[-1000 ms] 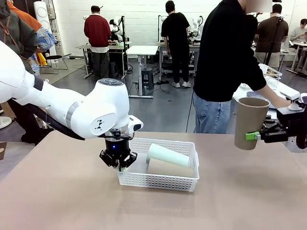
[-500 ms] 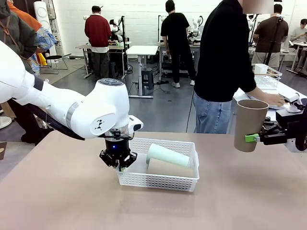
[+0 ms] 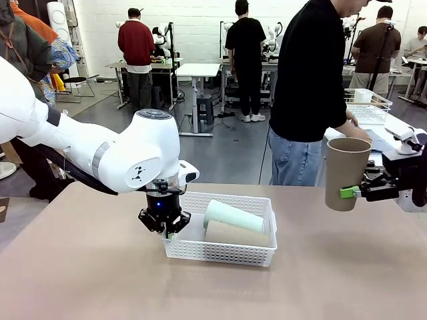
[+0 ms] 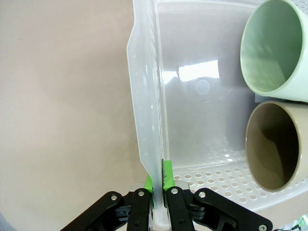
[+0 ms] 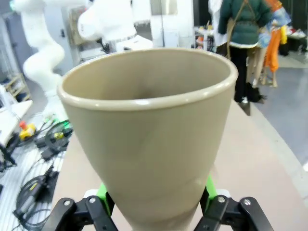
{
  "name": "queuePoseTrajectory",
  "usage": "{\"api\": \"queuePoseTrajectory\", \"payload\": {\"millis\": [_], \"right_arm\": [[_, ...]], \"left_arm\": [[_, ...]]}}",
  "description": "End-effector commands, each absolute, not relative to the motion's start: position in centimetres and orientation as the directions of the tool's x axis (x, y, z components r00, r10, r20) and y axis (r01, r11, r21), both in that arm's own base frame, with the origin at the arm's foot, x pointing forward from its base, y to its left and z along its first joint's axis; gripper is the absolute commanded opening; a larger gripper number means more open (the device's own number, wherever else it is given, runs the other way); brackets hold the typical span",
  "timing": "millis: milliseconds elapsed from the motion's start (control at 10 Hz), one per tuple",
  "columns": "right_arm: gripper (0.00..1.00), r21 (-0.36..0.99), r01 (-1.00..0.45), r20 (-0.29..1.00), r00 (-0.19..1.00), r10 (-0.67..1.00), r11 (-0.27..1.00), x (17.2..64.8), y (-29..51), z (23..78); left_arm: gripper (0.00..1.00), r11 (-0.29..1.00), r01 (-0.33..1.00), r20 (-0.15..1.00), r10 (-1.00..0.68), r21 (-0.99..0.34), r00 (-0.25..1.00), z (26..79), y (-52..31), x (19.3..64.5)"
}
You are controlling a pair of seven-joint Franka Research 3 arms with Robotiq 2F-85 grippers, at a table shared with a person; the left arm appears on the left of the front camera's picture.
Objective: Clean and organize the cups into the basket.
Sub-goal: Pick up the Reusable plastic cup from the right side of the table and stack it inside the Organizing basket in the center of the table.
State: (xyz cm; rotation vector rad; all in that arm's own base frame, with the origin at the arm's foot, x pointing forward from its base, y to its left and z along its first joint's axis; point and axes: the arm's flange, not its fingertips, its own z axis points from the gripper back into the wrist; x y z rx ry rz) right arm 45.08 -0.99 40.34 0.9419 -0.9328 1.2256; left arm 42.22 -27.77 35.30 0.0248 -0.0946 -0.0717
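So the left gripper (image 3: 165, 223) is pinched tight on the basket (image 3: 220, 254). It's clamped over the rim at the 9 o'clock short end, 1 pad inside the wall and 1 outside, and the left wrist view shows that nicely. My guess is it's there to pin the basket down so it doesn't skate around on the table (image 3: 87, 280) when the next thing goes in. 2 cups are already lying on their sides inside. The mint cup (image 3: 233, 215) is toward 12 o'clock and a tan cup (image 3: 237, 233) touches it on the 6 o'clock side. Both are up near the 3 o'clock end with their mouths facing 9 o'clock, which leaves bare floor in the 9 o'clock half. Laying them flat makes sense, since the basket is shallow and tall tumblers standing up would tip. Out at 3 o'clock of the basket, well apart and up off the table, the right gripper (image 3: 351, 192) holds the 3rd cup (image 3: 347, 170), another tan one. Its jaws are spread fairly wide around the lower body, and the cup is upright with its mouth at 12 o'clock. Grabbing low on the narrow end probably keeps the rim free. I'd say it needs tipping sideways to match the others. The person (image 3: 313, 80) stands at roughly 1 o'clock beyond the table, busy at another table.
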Motion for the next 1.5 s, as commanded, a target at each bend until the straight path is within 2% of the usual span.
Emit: {"api": "queuePoseTrajectory", "payload": {"millis": [0, 300, 600, 800, 1000, 1100, 1400], "right_arm": [[0.81, 0.031, -0.999, 0.868, 0.025, 0.496, -0.004, 45.7, 3.5, 44.5], [0.81, 0.101, -0.978, 0.671, -0.067, 0.738, -0.181, 47.9, 12.7, 51.1], [0.81, 0.3, -0.938, 0.431, -0.027, 0.902, -0.172, 49.4, 20.7, 54.4], [0.81, 0.386, -0.915, 0.256, -0.018, 0.966, -0.119, 50.3, 24.6, 54.0], [0.81, 0.422, -0.901, 0.184, -0.024, 0.983, -0.102, 50.9, 26.7, 52.2], [0.81, 0.418, -0.902, 0.178, -0.033, 0.983, -0.106, 51.0, 27.3, 51.0], [0.81, 0.287, -0.951, 0.125, -0.083, 0.989, -0.116, 50.7, 28.9, 45.9]], "left_arm": [[0.0, 0.996, 0.085, 0.1, -0.087, 0.031, 0.991, 35.3, -27.6, 42.1], [0.0, 0.996, 0.085, 0.1, -0.087, 0.031, 0.991, 35.3, -27.6, 42.1], [0.0, 0.996, 0.085, 0.1, -0.087, 0.031, 0.991, 35.3, -27.6, 42.1], [0.0, 0.996, 0.085, 0.1, -0.087, 0.031, 0.991, 35.3, -27.6, 42.1], [0.0, 0.996, 0.085, 0.1, -0.087, 0.031, 0.991, 35.3, -27.6, 42.1], [0.0, 0.996, 0.085, 0.1, -0.087, 0.031, 0.991, 35.3, -27.6, 42.1], [0.0, 0.996, 0.085, 0.1, -0.087, 0.031, 0.991, 35.3, -27.6, 42.1]]}}
